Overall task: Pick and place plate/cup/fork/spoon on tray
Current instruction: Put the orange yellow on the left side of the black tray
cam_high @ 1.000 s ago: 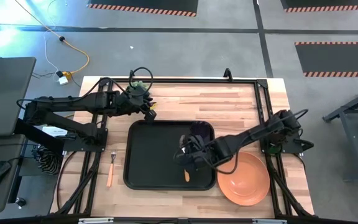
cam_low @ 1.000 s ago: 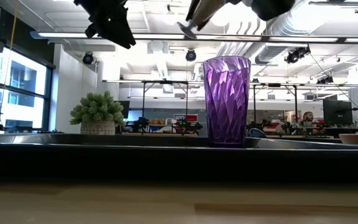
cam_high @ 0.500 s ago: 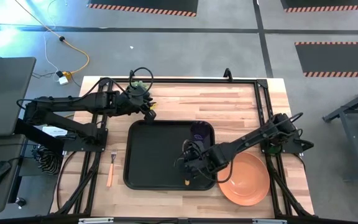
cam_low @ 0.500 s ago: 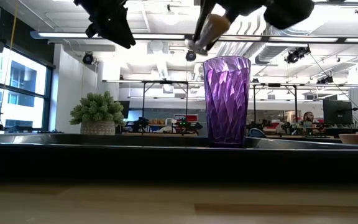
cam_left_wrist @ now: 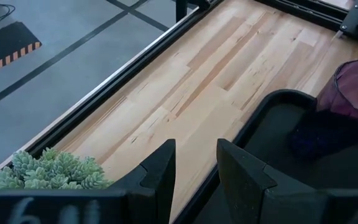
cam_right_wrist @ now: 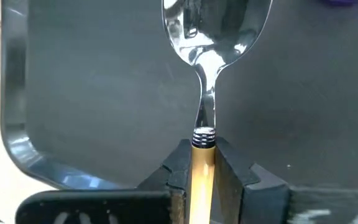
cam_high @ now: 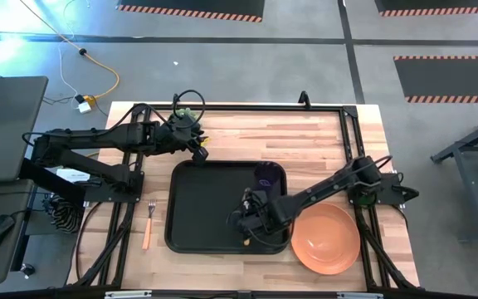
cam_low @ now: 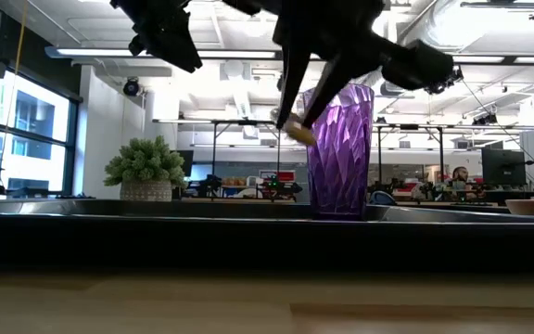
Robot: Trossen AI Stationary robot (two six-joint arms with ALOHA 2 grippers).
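Down over the tray (cam_high: 191, 208) comes the right gripper (cam_high: 244, 223), pinching the spoon (cam_right_wrist: 211, 37) by its orange handle. It could bump the cup (cam_high: 265, 176) nearby. Left gripper (cam_high: 199, 152) waits, fingers apart.

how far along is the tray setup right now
Done: the cup stands on the tray. In hand: the right gripper is shut on the spoon above the tray's near right part. Left: the plate and the fork lie on the table off the tray. The left gripper waits open by the tray's far left corner.
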